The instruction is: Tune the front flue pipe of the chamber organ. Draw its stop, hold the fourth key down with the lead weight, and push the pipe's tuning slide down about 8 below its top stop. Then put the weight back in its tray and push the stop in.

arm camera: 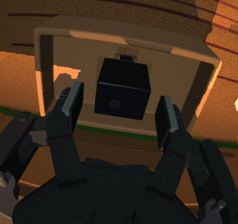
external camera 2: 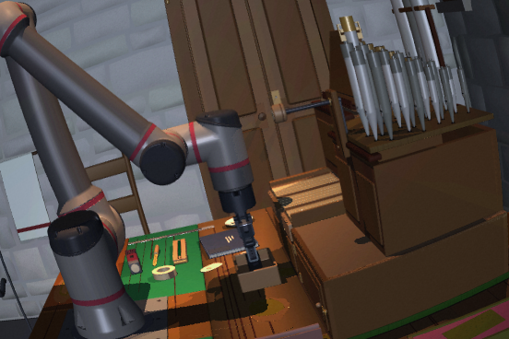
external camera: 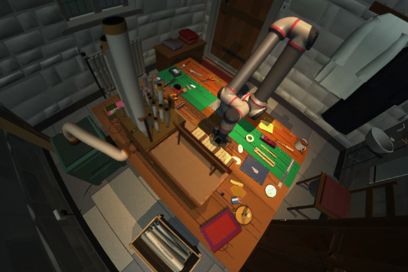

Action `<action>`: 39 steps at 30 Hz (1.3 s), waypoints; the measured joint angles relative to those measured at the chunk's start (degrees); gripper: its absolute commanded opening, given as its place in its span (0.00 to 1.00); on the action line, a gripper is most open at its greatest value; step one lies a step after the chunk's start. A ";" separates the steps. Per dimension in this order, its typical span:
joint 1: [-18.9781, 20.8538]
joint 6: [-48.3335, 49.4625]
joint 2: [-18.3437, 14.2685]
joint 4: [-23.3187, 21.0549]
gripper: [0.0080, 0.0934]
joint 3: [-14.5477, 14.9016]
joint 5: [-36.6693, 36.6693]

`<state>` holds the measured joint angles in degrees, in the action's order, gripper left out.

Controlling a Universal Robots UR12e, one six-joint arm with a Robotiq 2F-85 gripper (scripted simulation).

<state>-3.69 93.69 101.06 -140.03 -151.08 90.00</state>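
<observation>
The lead weight (arm camera: 122, 88), a dark block, sits inside its small open wooden tray (arm camera: 125, 73) on the workbench in front of the organ's keyboard. My gripper (arm camera: 118, 114) is open and holds nothing; it hangs just above the tray with a finger on either side of the weight (external camera 2: 254, 259). The tray (external camera 2: 257, 273) stands beside the organ case. The stop knob (external camera 2: 278, 112) stands drawn out on its rod from the case's left side. The front flue pipe (external camera 2: 351, 45) with its brass slide rises at the left end of the pipe row. The tray lies under my wrist.
The organ case (external camera 2: 396, 243) rises right of the tray. The green mat (external camera 2: 161, 257) to the left holds a tape roll, tools and a dark pad (external camera 2: 221, 244). A tall grey pipe (external camera: 123, 71) stands on the bench's far side, and a chair (external camera: 333, 196) stands by the bench.
</observation>
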 measured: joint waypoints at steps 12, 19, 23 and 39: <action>0.00 0.00 2.67 3.76 0.70 1.09 0.00; 0.00 0.00 4.20 5.99 0.70 1.80 0.00; 0.00 0.00 5.02 7.22 0.70 2.21 0.00; 0.00 0.00 7.63 11.32 0.70 3.69 0.00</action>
<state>-3.69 93.69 108.69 -128.71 -147.39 90.00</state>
